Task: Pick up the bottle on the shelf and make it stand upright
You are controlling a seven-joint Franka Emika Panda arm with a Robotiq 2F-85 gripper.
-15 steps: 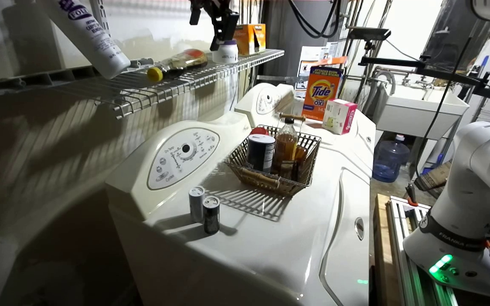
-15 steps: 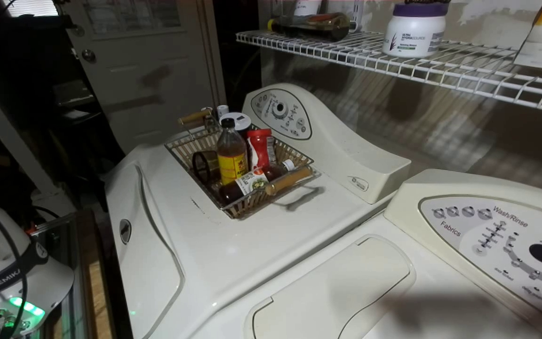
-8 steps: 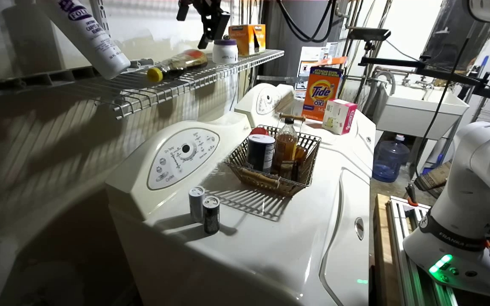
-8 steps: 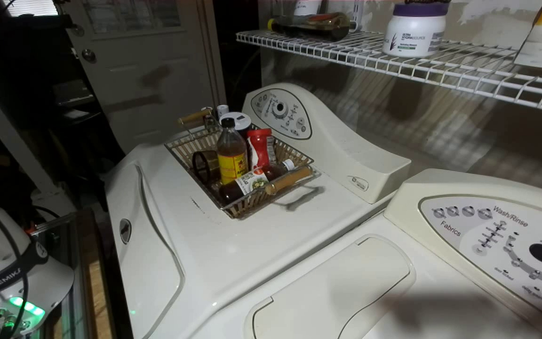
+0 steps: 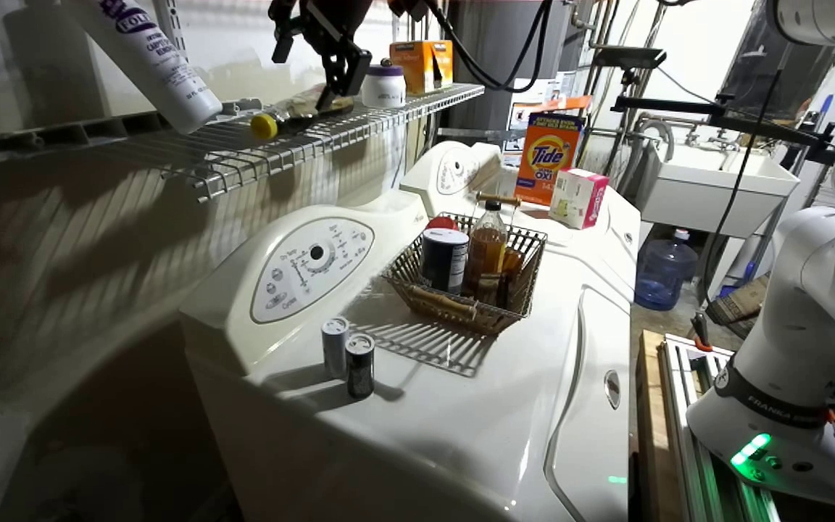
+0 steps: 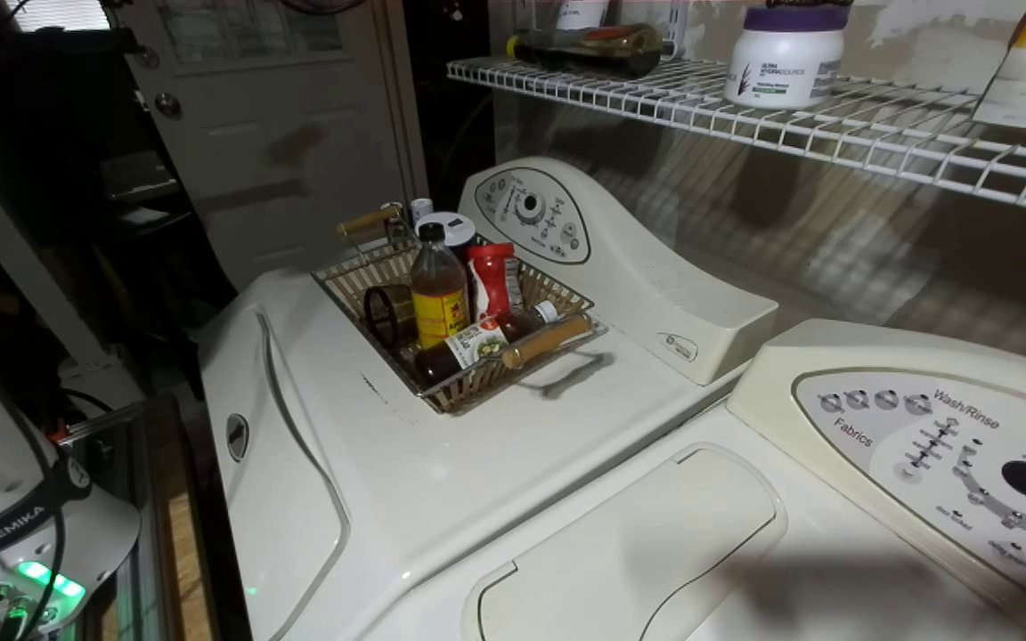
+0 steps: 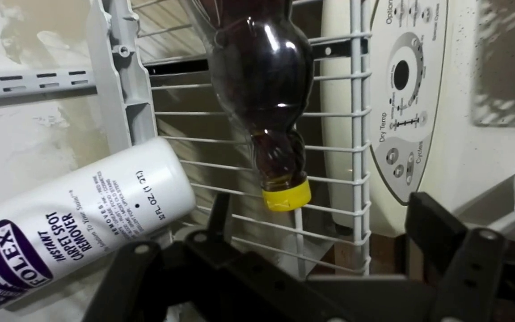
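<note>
Yellow cap, dark-brown bottle, black claw, white gridded shelf

Wire shelf: bottle on side, jar, orange box.

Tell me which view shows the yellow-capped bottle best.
The wrist view: the bottle is largest there, its cap clear but its base cut off. In an exterior view, the pincer hides part of it; in an exterior view where nothing blocks it, the bottle looks small and dark.
</note>
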